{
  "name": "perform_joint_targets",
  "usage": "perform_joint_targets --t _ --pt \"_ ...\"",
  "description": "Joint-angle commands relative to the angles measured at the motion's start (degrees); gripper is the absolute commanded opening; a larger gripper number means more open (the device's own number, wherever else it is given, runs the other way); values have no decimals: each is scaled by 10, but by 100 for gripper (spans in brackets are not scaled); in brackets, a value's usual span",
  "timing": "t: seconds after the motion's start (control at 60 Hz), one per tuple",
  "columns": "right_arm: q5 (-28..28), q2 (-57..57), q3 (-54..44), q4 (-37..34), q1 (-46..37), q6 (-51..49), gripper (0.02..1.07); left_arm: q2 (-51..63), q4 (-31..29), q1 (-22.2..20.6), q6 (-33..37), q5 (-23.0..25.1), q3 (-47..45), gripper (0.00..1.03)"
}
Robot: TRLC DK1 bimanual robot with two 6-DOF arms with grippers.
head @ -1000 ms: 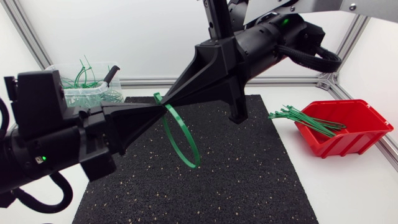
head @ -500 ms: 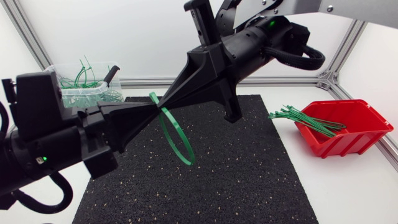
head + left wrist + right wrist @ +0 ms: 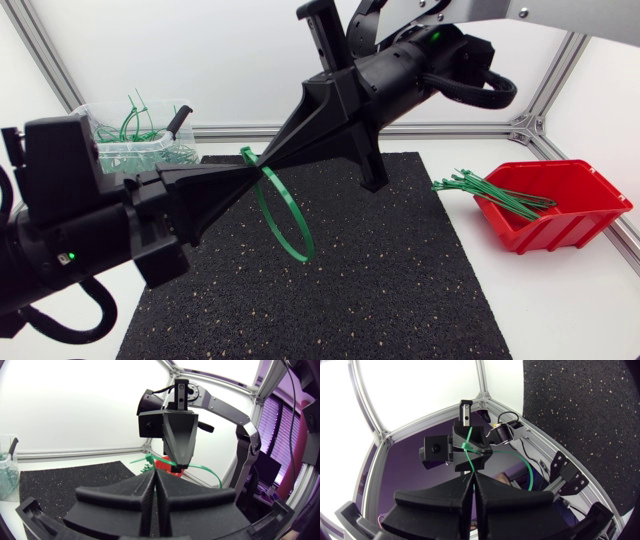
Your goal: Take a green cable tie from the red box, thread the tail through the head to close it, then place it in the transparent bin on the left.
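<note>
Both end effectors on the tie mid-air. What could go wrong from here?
The cable tie is pinched only at the tips of the left end effector and right end effector, above the mat: a slip likely drops it. Its loop hangs free and is well away from the transparent bin.

One looped tie point(image 3: 266, 212) — one red box point(image 3: 585, 218), one clear bin point(image 3: 150, 152).

No readable text, labels, numbers or signs in any view.
</note>
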Motion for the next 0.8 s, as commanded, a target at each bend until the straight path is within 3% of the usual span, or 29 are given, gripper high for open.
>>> perform_joint_targets --t 0.0,0.783 --pt "9 12 20 -5 1 10 8 -11 15 -9 14 11 -10 4" --pt "17 76 68 -6 15 11 8 -18 15 -9 17 8 -12 4"
